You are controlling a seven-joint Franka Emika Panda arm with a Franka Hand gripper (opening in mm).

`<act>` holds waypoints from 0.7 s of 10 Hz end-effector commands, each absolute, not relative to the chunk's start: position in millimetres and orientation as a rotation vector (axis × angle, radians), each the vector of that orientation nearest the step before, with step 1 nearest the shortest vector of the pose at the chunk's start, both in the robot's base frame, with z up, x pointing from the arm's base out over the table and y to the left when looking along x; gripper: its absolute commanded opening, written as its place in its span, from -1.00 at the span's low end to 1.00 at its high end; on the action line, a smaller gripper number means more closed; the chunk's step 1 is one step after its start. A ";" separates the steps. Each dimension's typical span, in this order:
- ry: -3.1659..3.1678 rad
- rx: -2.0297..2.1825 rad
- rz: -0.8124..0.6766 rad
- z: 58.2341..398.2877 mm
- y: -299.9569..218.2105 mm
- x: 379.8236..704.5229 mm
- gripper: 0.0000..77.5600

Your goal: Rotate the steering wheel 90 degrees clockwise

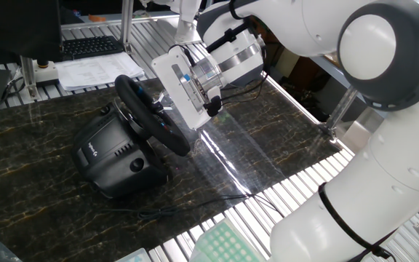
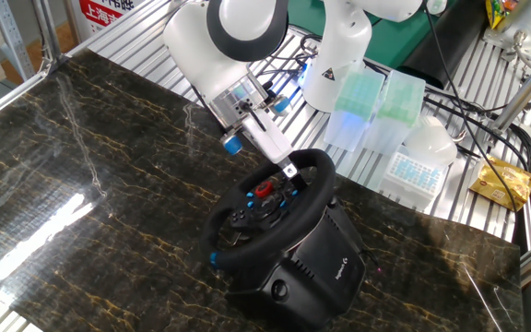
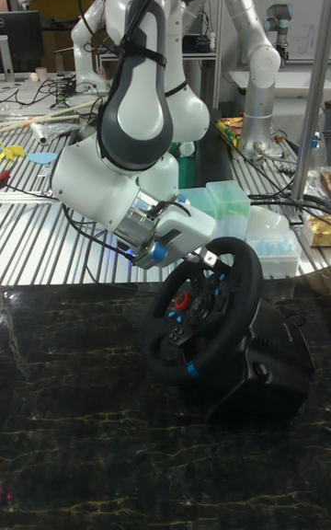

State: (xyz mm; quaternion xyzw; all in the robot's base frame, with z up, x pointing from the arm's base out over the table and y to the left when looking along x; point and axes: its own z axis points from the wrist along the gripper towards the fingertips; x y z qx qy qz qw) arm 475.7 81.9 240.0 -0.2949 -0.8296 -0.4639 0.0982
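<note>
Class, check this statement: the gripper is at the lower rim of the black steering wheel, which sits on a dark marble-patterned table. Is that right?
Not quite. The gripper is at the upper rim of the steering wheel, not the lower rim; the other fixed view shows this, and the tall fixed view agrees. The rest holds: the wheel is black and sits on the dark marble-patterned table.

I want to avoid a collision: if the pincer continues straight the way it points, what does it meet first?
Most likely the black round steering wheel: the pincer already sits at its upper rim, apparently touching, though contact depth is unclear.
</note>
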 end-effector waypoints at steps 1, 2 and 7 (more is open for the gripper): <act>-2.459 -0.876 -1.373 240.9 80.8 476.8 -1.00; -2.460 -0.871 -1.372 241.3 81.5 476.6 -1.00; -2.502 -0.845 -1.299 255.1 84.5 472.6 -1.00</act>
